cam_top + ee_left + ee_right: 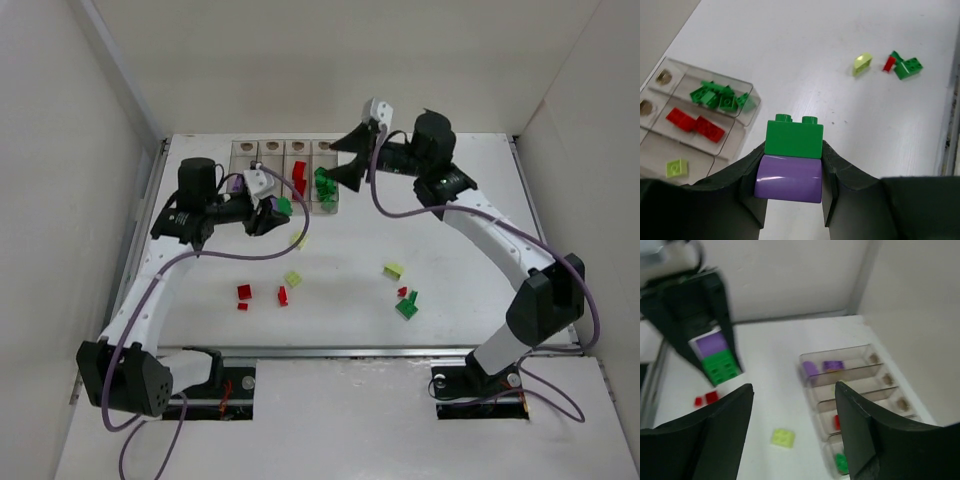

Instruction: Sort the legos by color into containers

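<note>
Overhead, the left gripper hung just short of the containers, with a green brick showing at its tip. The right gripper hovered over the bins' green end, close beside its partner. Loose legos lay scattered well behind both tools, toward the arm bases.

From the left wrist, the fingers were clamped on a purple brick, glossy and round-shouldered. The green brick sat studded onto it, clear of the pads and pointing ahead. The containers lay ahead and to the left of the tip, with green, red and one yellow-green piece in separate compartments.

From the right wrist, the jaws stood apart with nothing between them. The two-colour stack lay ahead and to their left, and the bins ahead and to the right, with purple pieces in the farthest compartment.

The likely trouble was that stack. Released as it was, it would put one colour in the wrong bin. Pulling the green brick off could also go badly, because the purple one's smooth curved sides give the pads little bite. A tug off the stud axis might twist the pair loose and drop it.
</note>
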{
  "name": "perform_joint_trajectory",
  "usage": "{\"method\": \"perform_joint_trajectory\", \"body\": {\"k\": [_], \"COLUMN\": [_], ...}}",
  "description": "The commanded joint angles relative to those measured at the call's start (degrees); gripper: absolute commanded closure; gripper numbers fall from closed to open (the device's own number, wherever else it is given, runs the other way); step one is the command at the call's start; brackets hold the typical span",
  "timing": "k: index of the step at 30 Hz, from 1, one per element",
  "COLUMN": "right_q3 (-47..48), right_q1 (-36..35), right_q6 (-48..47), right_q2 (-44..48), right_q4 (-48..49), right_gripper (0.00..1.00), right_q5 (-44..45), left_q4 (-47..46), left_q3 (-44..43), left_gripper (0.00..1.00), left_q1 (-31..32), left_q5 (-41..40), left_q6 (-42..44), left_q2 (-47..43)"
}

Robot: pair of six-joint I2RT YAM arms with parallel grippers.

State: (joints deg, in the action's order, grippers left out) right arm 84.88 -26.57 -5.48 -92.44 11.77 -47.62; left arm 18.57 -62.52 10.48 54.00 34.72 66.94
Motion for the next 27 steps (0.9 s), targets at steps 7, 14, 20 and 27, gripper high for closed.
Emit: {"method": "perform_joint_trajectory", "body": {"k": [7, 14, 20, 27], "right_q3": [-5.2, -5.2, -5.2, -4.5], "right_q1": [-8.8, -10.0, -11.2, -11.2], "right_q6": [-12.4, -12.4, -12.4, -12.4], "right_q2": [2.6, 2.1, 2.1, 2.1], "right_q4": [-10.2, -10.8, -11.3, -11.3], "right_gripper": [0.35, 0.37, 0.51, 0.72], "right_q5": [-7.3, -9.8, -10.8, -10.8], "left_q4": [14.7, 15.3, 15.3, 15.9], "left_q3": [-13.0, -12.2, -13.5, -13.5], "left_gripper": [1.00, 1.00, 1.00, 1.00], "left_q1": [6.7, 9.0, 10.1, 10.1], "left_q5": [10.0, 8.9, 8.3, 6.5], "left_q6": [11.9, 11.3, 11.3, 12.0], "left_q2": [5.6, 5.6, 6.1, 6.1]}}
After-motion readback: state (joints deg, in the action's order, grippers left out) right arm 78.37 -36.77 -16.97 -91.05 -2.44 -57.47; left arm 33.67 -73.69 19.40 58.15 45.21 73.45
